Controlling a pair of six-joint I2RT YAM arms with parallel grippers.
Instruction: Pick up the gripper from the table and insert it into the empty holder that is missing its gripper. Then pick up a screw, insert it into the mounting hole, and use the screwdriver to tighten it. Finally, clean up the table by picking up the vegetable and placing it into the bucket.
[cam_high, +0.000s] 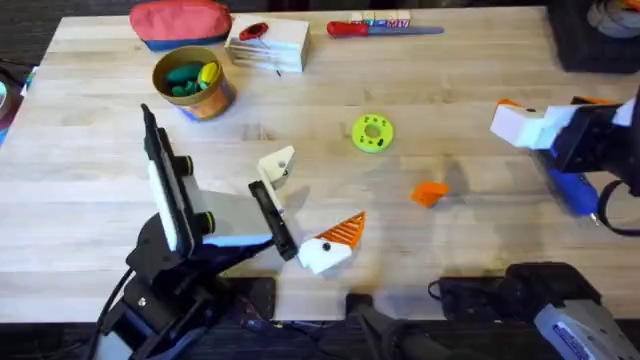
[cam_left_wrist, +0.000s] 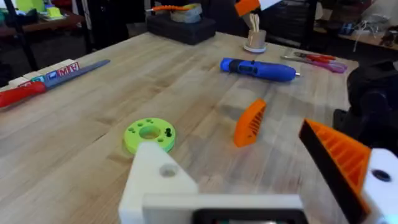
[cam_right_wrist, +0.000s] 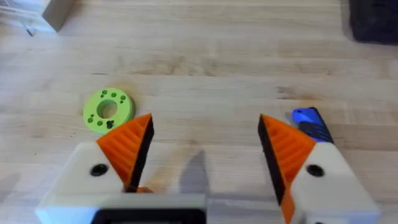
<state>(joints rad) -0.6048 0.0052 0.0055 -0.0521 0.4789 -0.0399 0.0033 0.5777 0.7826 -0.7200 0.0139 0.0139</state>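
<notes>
Right hand (cam_right_wrist: 199, 155) hovers wide open and empty above the desk (cam_high: 300, 100). First step: the orange piece (cam_high: 429, 193) lies loose at its 8 o'clock. Next, descend and pinch it.

A: Overhead view? 
B: Fixed above the arm bases, looks down and forward over the whole desk (cam_high: 420, 70), far off.

A: Left wrist view? 
B: Low and close, nearly level with the desk top, facing across it toward the room behind; its own end effector (cam_left_wrist: 261, 186) at the bottom edge.

A: Right wrist view? 
B: Close, tilted steeply down at the wood.

A: Overlap? 
B: All three catch the yellow-green disc (cam_high: 372, 132) and the screwdriver (cam_high: 574, 192).
</notes>
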